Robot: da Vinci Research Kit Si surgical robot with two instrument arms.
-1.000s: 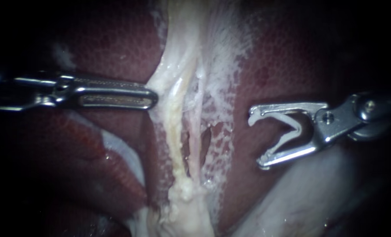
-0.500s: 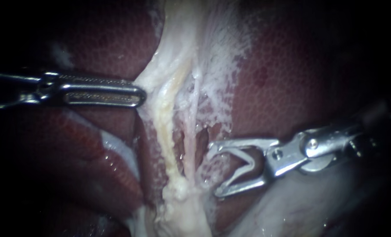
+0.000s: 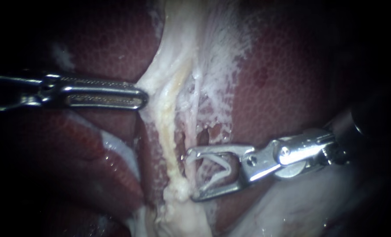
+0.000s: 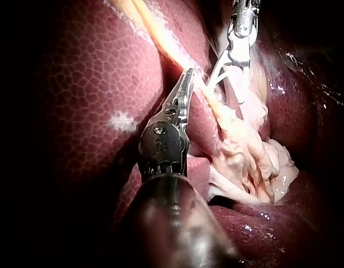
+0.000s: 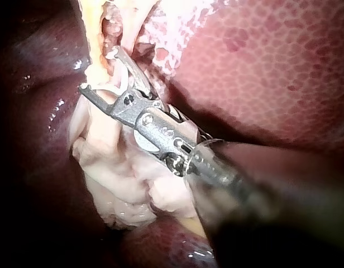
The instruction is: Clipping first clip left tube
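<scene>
The left instrument comes in level across the dark red liver. Its long ridged jaws are pressed together, and their tip touches the edge of the band of white tissue that runs down the middle of the field. Whether a shred is caught at the very tip does not show. The left tube, yellowish and the thicker of the two, runs down just inside that band. A thin tube, paler and pinker, lies just beside it on the far side from the left instrument. The right instrument reaches in low with its jaws spread wide. A white clip sits open in a V between them. The thin tube passes into the gap between the jaws, and the jaw tips end just beside the left tube without closing on it. In the right wrist view the same spread jaws straddle pale tissue.
</scene>
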